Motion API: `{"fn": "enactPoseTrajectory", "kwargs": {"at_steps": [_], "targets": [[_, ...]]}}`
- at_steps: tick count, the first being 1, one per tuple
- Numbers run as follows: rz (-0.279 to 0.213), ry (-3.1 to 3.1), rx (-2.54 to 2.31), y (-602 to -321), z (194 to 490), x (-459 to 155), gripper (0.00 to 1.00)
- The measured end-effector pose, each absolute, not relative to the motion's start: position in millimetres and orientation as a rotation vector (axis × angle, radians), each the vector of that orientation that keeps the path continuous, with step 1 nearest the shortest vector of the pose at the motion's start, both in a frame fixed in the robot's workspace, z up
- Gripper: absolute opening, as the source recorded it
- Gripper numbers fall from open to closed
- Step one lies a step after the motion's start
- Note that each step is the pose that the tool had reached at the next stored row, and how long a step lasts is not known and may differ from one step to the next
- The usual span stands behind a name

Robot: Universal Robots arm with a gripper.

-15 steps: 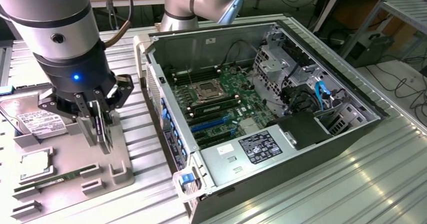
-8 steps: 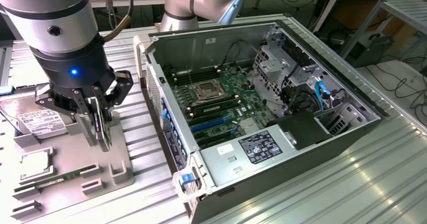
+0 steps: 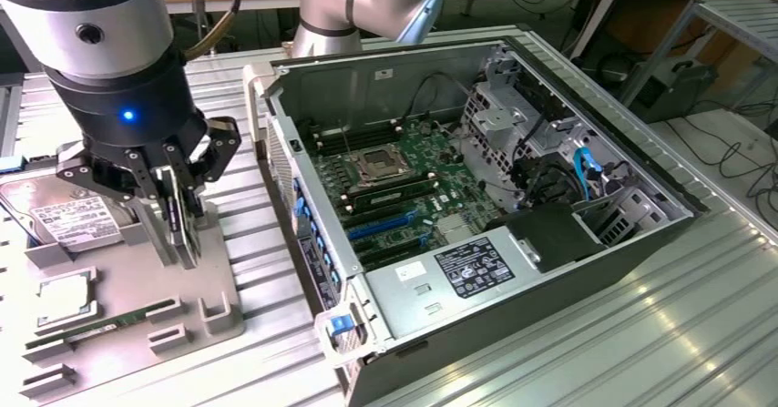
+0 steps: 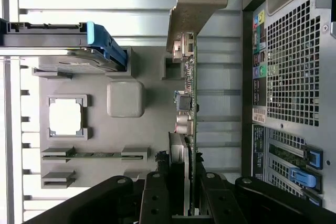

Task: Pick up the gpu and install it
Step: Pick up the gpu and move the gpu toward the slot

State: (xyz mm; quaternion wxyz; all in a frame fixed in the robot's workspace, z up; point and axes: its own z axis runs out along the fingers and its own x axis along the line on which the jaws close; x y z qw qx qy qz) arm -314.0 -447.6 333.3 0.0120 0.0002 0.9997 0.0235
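Note:
The gpu (image 3: pixel 184 229) stands on edge at the grey parts tray (image 3: pixel 219 275), to the exterior view's left of the open computer case (image 3: pixel 364 79). My gripper (image 3: pixel 177 198) comes down on it from above, a finger on each flat side, shut on the card. In the wrist view the gpu (image 4: pixel 190 98) shows edge-on: a green board with its silver bracket (image 4: pixel 195 3) at the far end, clamped in the gripper (image 4: pixel 181 195) between black fingers (image 4: pixel 155 200). Whether the card's lower edge still touches the tray I cannot tell. The motherboard (image 3: pixel 402 175) with blue slots (image 3: pixel 377 229) lies exposed inside the case.
On the tray (image 4: pixel 152 140) lie a silver hard drive (image 3: pixel 67 216) (image 4: pixel 58 59), a square processor (image 3: pixel 61 296) (image 4: pixel 65 116) and a narrow memory stick (image 3: pixel 104 325) (image 4: pixel 86 155). The case's perforated rear panel (image 4: pixel 294 66) stands close beside the card. Ribbed metal table (image 3: pixel 632 334) surrounds everything.

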Motion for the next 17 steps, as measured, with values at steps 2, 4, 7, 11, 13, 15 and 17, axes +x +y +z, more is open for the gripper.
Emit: {"fn": "enactPoseTrajectory", "kwargs": {"at_steps": [2,4,7,11,13,15,17], "targets": [[0.073,3.117,0.001,-448,336,-314,0.27],[0.073,3.117,0.001,-448,340,-314,0.27],[0.073,3.117,0.001,-448,345,-314,0.27],[0.073,3.117,0.001,-448,352,-314,0.27],[0.073,3.117,0.001,-448,354,-314,0.27],[0.073,3.117,0.001,-448,357,-314,0.27],[0.073,3.117,0.001,-448,360,-314,0.27]]}}
